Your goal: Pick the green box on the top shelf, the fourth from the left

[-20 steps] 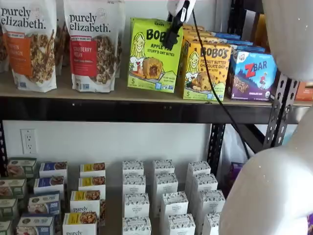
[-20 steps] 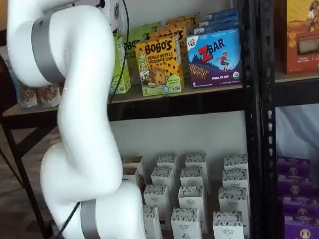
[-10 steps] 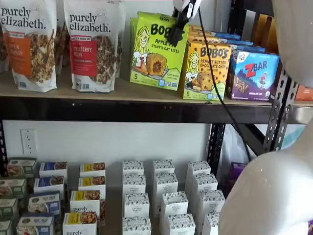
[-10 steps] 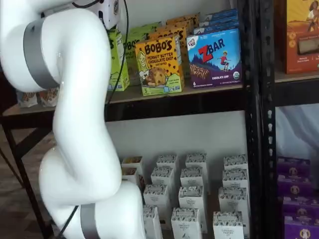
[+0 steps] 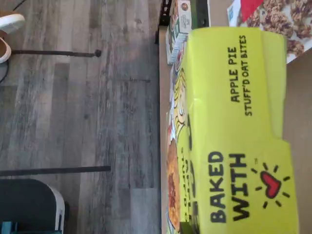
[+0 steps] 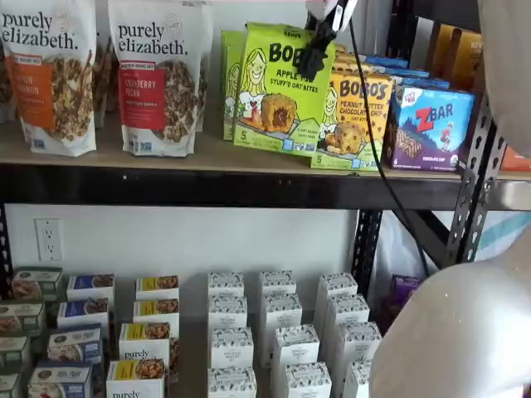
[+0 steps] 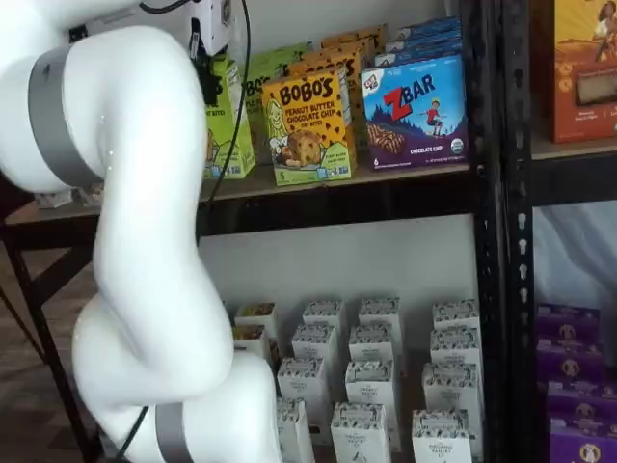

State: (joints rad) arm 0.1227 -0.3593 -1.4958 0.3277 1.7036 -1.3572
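The green Bobo's apple pie box (image 6: pixel 280 87) hangs in my gripper (image 6: pixel 314 51) in front of the top shelf (image 6: pixel 166 157), slightly tilted and overlapping the yellow box beside it. The black fingers are closed on its upper right corner. In a shelf view the same box (image 7: pixel 228 121) shows edge-on under the gripper (image 7: pixel 205 69), partly behind my white arm. In the wrist view the box's lime top face (image 5: pixel 234 131), printed "baked with", fills much of the right half of the picture; the fingers do not show there.
Another green box (image 6: pixel 228 79) stands behind the held one. A yellow Bobo's box (image 6: pixel 355 116) and a blue Zbar box (image 6: pixel 427 124) stand to its right, granola bags (image 6: pixel 158 75) to its left. Small white boxes (image 6: pixel 282 332) fill the lower shelf. My arm (image 7: pixel 135 241) covers the left.
The gripper has lifted the green box off its place in the row and drawn it out and to the right, in front of the yellow box. A second green box now shows behind it.
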